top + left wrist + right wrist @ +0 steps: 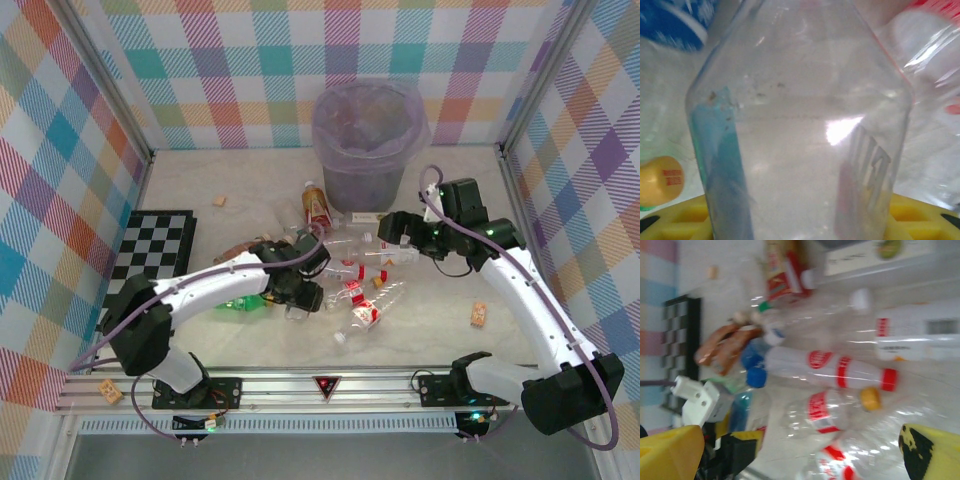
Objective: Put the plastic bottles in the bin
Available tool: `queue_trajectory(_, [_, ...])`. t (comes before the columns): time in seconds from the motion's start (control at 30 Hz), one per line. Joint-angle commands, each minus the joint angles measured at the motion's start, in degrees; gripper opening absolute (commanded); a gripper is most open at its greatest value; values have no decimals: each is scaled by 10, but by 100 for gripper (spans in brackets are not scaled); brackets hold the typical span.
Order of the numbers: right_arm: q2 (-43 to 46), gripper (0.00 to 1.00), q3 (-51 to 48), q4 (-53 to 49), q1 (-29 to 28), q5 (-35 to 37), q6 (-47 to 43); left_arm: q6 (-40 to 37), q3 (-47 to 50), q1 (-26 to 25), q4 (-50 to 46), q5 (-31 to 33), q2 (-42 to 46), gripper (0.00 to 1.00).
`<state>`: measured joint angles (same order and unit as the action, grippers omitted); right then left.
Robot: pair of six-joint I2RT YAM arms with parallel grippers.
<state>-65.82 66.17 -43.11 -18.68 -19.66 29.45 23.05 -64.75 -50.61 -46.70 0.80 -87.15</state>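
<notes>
A pile of plastic bottles [362, 272] lies mid-table in front of the bin [366, 140], a lilac bucket with a clear liner at the back. My left gripper [300, 293] is down at the pile's left edge, closing on a clear bottle [800, 125] that sits between its jaws in the left wrist view. A green bottle [240, 303] lies beside it. My right gripper [393, 238] hovers open over the pile's right side. Under its yellow fingertips [672, 450] lie a white bottle with a red cap [835, 371] and a clear red-labelled bottle [825, 412].
A checkerboard [155, 245] lies at the left. A brownish bottle [317, 205] and a flat white card [366, 216] lie just in front of the bin. Cork-like blocks sit at the right [478, 315] and back left [219, 200]. Plaid walls close in three sides.
</notes>
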Motion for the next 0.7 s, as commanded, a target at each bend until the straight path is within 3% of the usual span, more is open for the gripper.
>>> queue_trajectory(0.0, [2,99,-11,106,-4,-147,19,-31,-44,0,-11,20,46,54])
queue_trajectory(0.13, [-26,98,6,138,-23,-176,35,-36,-65,11,78,-26,79,52])
queue_trajectory(0.33, [-83,95,23,191,-44,-207,61,-50,-75,16,183,-153,76,54])
queue_trajectory(0.67, [-116,84,1,232,-57,-236,88,-35,-88,21,244,-187,54,54])
